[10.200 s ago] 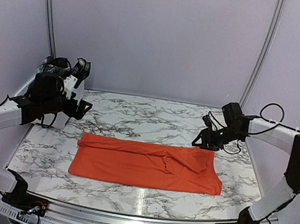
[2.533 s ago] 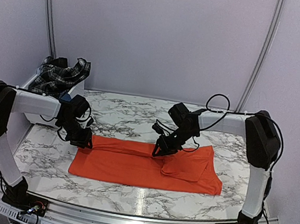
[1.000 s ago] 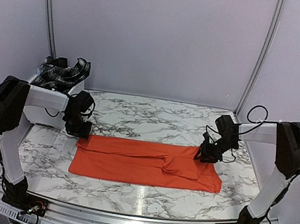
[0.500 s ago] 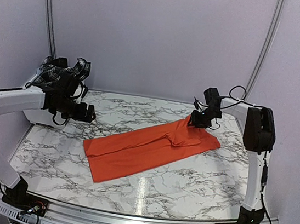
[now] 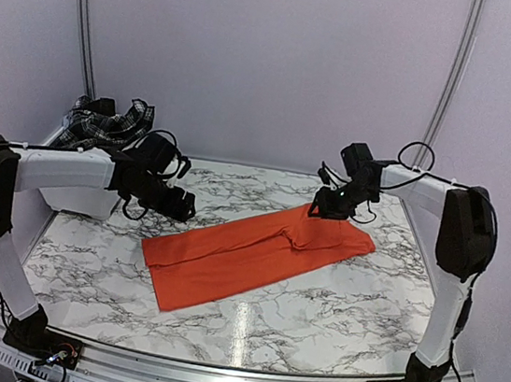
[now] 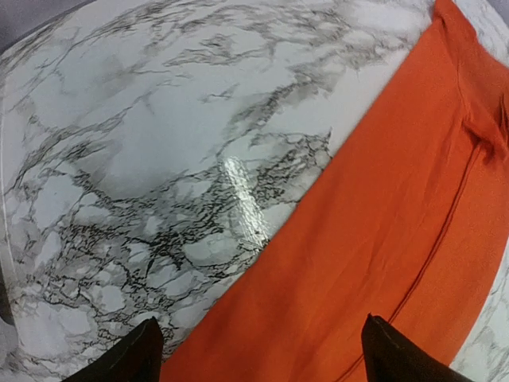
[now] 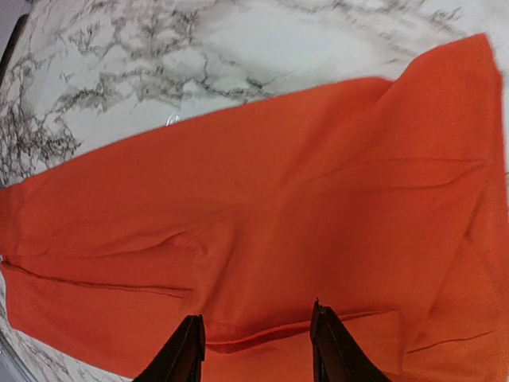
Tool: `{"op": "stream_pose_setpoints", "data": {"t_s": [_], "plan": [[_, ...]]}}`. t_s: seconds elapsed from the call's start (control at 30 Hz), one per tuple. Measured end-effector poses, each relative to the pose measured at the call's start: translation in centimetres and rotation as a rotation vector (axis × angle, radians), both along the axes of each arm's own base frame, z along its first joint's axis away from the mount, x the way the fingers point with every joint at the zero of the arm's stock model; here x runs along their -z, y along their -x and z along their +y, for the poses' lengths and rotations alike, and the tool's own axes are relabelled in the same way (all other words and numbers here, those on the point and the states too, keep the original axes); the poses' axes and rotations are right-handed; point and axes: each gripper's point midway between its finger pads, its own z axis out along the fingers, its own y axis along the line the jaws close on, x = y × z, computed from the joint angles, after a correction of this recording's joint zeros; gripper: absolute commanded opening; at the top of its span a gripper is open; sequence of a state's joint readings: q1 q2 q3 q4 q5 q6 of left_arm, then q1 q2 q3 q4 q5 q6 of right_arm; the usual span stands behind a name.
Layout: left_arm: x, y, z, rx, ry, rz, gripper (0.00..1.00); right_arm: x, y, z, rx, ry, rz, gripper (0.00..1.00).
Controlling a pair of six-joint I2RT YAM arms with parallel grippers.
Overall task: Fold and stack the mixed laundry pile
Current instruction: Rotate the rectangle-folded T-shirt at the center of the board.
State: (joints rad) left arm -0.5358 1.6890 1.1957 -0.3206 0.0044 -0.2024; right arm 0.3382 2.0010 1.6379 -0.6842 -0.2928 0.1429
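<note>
Orange T-shirt (image 5: 257,252) lies slantwise on the marble table (image 5: 335,305). Left arm (image 5: 60,170) reaches low, left gripper (image 5: 183,208) spread wide; right arm (image 5: 416,186) stretches out, right gripper (image 5: 319,209) still open above its far part.

The plaid piece (image 5: 104,121) is heaped at the far left. Its lower part is hidden inside the white bin (image 5: 84,202), and the left arm covers most of the bin's front.

From above, the left gripper (image 5: 186,209) and right gripper (image 5: 318,209) are dark shapes, too small to make out separate fingers.

In the left wrist view only two dark fingertips (image 6: 143,358) show, and the bottom edge cuts off the rest. In the right wrist view the fingers (image 7: 187,354) are cut off the same way.

The orange T-shirt (image 7: 278,199) runs past the frame in both wrist views, so its full outline is lost there.
</note>
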Motion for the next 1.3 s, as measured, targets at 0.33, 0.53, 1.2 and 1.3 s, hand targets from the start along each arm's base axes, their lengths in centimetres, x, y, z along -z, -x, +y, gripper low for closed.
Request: {"op": "stream_pose_setpoints", "data": {"t_s": [0.33, 0.53, 1.2, 1.3], "plan": [[7.2, 2.1, -1.6, 0.152, -0.366, 0.09, 0.53, 8.5, 5.2, 2.3, -0.019, 0.046, 0.223, 0.39], [9.8, 6.0, -1.3, 0.2, -0.481, 0.131, 0.46, 8.8, 3.0, 1.8, -0.014, 0.068, 0.18, 0.38], [5.4, 22.0, -10.3, 0.296, -0.231, 0.194, 0.56, 3.0, 0.7, 6.3, -0.192, 0.147, -0.046, 0.45], [3.3, 19.0, -10.6, 0.242, -0.175, 0.163, 0.56, 0.1, 2.0, 6.1, -0.174, 0.083, -0.069, 0.45]]}}
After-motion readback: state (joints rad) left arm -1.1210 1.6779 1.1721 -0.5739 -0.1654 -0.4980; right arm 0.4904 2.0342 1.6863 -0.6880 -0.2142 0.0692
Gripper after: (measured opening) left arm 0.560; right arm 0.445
